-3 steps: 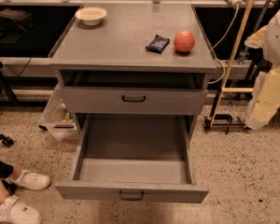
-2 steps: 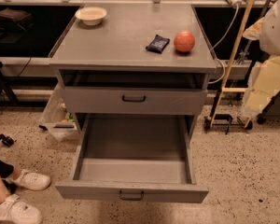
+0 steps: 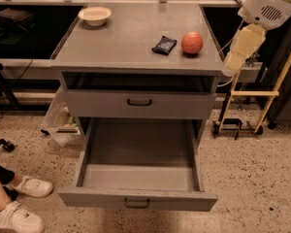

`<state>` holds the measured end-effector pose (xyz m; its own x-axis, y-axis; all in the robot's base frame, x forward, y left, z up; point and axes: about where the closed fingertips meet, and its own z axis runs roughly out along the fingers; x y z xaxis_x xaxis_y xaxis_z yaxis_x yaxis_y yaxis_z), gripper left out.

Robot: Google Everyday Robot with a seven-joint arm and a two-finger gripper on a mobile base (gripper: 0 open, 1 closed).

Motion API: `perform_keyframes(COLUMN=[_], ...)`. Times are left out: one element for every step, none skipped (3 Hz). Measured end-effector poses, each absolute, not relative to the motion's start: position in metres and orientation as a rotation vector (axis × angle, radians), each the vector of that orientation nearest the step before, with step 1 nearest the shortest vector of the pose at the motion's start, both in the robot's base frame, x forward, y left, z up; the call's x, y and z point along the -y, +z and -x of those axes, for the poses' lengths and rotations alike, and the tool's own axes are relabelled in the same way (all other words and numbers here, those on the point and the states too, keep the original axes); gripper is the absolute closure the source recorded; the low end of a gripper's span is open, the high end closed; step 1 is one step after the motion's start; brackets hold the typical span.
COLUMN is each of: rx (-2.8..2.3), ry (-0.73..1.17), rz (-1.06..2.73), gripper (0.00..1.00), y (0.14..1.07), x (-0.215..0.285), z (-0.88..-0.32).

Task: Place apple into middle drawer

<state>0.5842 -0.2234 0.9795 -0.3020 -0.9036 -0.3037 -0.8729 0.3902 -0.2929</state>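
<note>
Sitting near the right edge of the desk beside a snack packet, the apple could roll off if nudged. The tool hangs right of it, apart; released or clenched, I cannot tell. The middle drawer gapes open below.

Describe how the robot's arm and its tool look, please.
The arm is a rounded white housing with a patch of small dark vent holes. Below it, the tool, beside the right edge of the cabinet top, is a pale cream, tapering block.
</note>
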Motion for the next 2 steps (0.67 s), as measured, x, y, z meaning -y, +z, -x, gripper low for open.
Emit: perform_keyframes(rx=[-2.227,-2.203], ry=[-0.069,-0.005], rz=[1.471,1.427], gripper=[0.0,0.0], y=[0.971,0.946], x=[0.22,0.215], z=[-0.638,-0.69])
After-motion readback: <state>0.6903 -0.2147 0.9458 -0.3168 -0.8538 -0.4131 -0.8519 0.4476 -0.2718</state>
